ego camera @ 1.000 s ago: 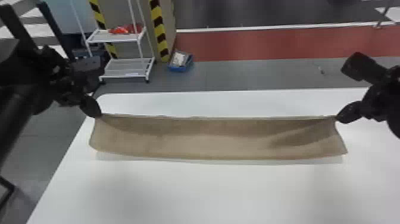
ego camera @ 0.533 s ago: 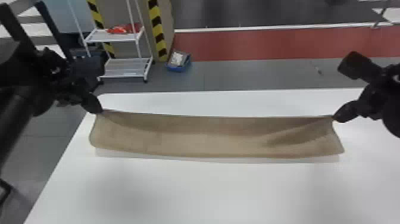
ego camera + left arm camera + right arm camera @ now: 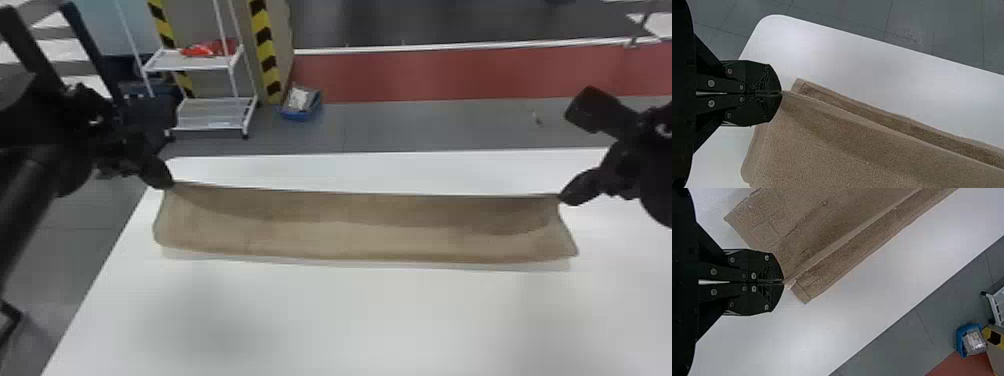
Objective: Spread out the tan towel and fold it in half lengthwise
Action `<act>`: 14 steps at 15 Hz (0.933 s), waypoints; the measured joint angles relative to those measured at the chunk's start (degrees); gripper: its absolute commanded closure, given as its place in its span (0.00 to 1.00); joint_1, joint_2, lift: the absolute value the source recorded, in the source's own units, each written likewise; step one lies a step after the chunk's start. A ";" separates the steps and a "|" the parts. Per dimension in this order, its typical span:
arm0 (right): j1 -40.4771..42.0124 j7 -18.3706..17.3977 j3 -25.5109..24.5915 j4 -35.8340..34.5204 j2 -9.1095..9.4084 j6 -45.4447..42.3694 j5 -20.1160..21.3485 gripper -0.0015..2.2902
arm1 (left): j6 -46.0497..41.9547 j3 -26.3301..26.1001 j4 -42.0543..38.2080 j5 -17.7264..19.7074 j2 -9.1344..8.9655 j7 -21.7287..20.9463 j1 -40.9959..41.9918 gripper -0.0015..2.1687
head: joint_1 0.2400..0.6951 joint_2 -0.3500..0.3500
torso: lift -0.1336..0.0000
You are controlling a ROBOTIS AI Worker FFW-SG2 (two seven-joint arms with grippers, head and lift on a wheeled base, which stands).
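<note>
Stretched between both grippers, the tan towel (image 3: 365,227) has its far edge held up and its near side hanging down to the white table (image 3: 350,320). My left gripper (image 3: 170,185) pinches the towel's far left corner, and my right gripper (image 3: 562,199) pinches the far right one. The left wrist view has my left gripper (image 3: 781,93) shut on a corner of the towel (image 3: 848,145), with another layer of cloth behind the held edge. In the right wrist view my right gripper (image 3: 783,282) is likewise shut on the towel (image 3: 828,231).
Beyond the table's far edge stand a white shelf rack (image 3: 215,115) and a blue bin (image 3: 301,105) on the floor. The bare near part of the table lies in front of the towel.
Both grippers have shifted slightly, the right one a little toward the left, carrying the towel's held edge. The grip on both corners is unchanged.
</note>
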 measured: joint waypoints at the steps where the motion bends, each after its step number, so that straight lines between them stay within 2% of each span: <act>1: -0.07 0.00 0.05 0.20 0.08 -0.22 0.24 0.65 | -0.06 -0.04 0.00 -0.01 -0.09 0.08 0.01 0.66 | 1.00 0.65 | 0.06; 14: -1.90 0.00 -0.12 2.50 0.69 -1.73 1.34 0.65 | -1.07 -0.01 0.29 -0.15 -0.16 0.54 0.12 0.66 | 0.99 0.65 | 0.06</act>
